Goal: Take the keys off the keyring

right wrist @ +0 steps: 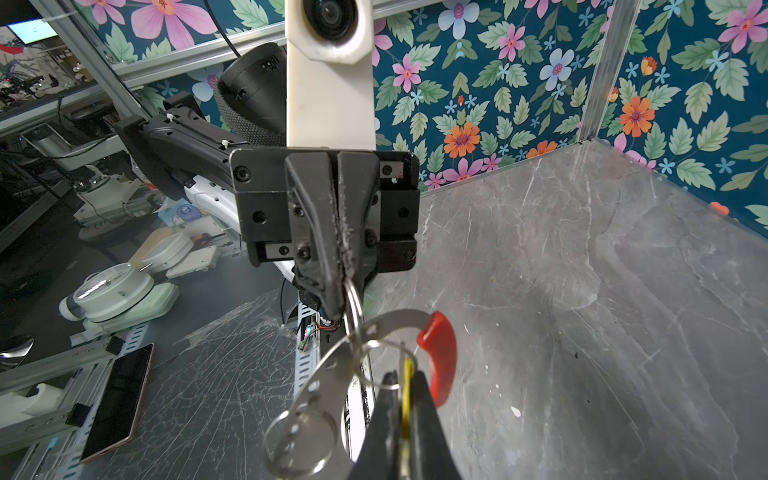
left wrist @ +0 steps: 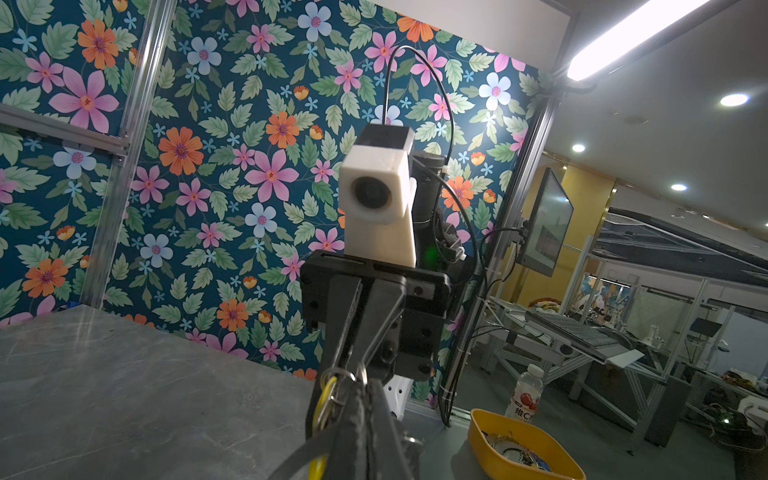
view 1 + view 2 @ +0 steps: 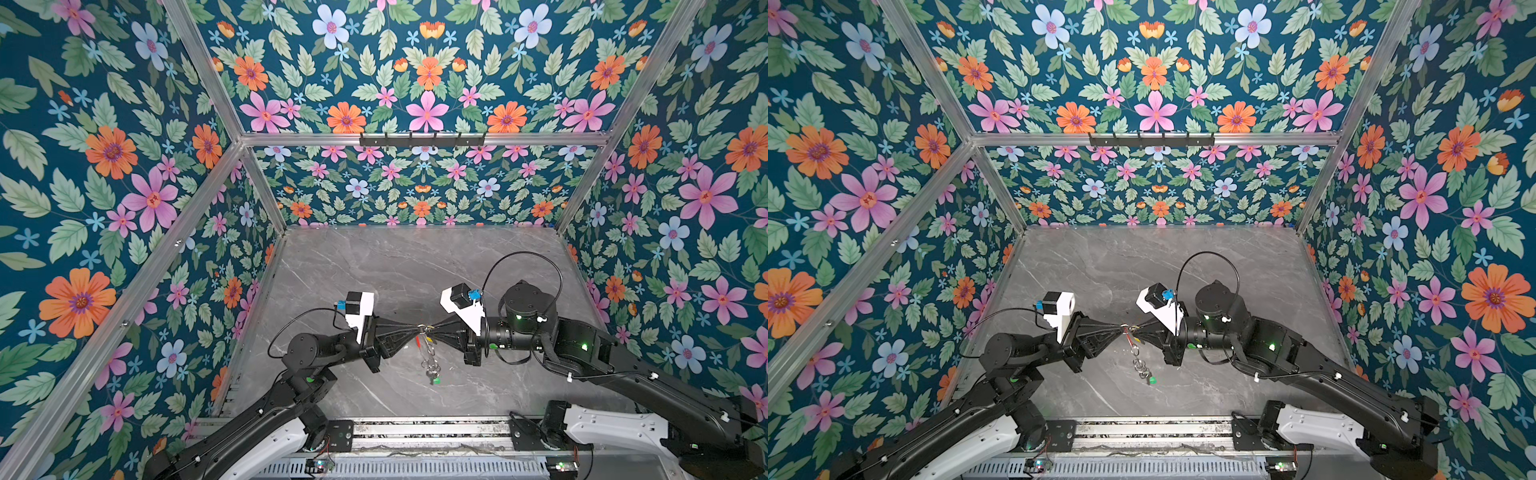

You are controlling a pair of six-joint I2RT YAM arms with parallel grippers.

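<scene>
Pinches a small silver wire loop in the left claw, fingers pressed together on it. Clamps the right claw flat on a thin yellow piece, probably the short brass-yellow key seen edge-on, though too narrow to tell for sure. Meets tip to tip in both top views, over the near half of the grey marbled worktop. Carries between the 2 tips the keyring with its red-headed key, hanging down from the grip. Shows more small silver loops bunched lower down, and at the very bottom the dark metal key with the bright green plastic tag, dangling. Cannot tell from above whether that tag touches the worktop.

Looks early in the job: 0 of 3 keys off, all apparently threaded on. Leaves working the yellow key out of its loop, then the same for the red-headed and green-tagged ones.
</scene>
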